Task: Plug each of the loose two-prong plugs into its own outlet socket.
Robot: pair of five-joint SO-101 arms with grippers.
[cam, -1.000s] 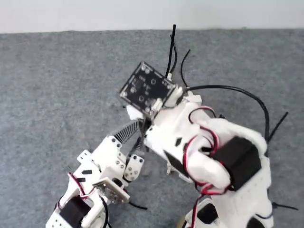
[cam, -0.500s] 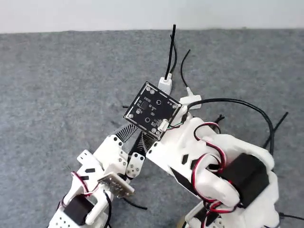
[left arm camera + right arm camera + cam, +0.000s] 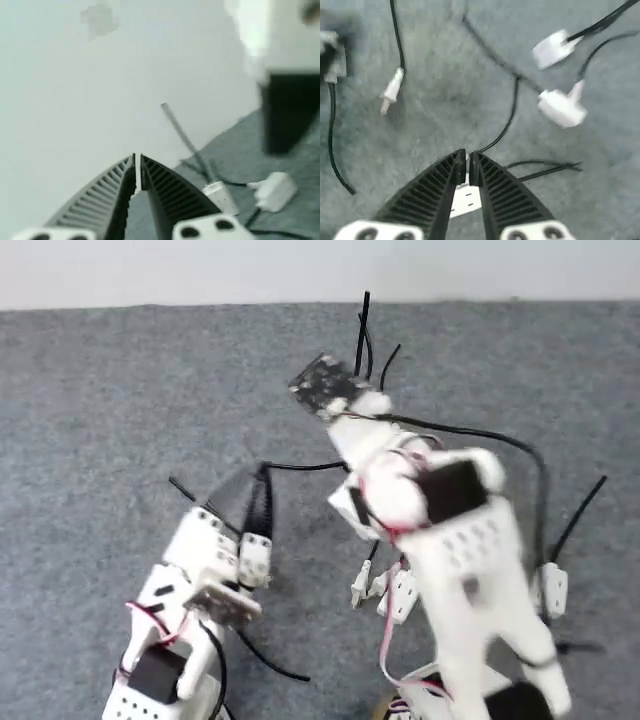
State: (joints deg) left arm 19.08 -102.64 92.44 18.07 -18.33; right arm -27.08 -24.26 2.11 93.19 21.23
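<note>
Swinging outward, the right arm [image 3: 440, 510] now stretches toward the carpet's far edge, uncovering white plugs [image 3: 400, 597] it hid a second ago, while the left arm [image 3: 200, 565] has shifted leftward. Grey carpet [image 3: 90, 410] lies open on the left arm's side as far as the pale wall [image 3: 150, 270]. Black cords [image 3: 363, 335] cross the far edge beside the right arm's wrist. The right gripper [image 3: 466, 153] hangs over the carpet with its fingers pressed almost together and empty, above a white slotted block [image 3: 466, 200]; what its slots hold cannot be told. One loose plug lies on the carpet beyond it. The left gripper [image 3: 138, 159] is likewise closed on nothing, tilted toward the wall.
</note>
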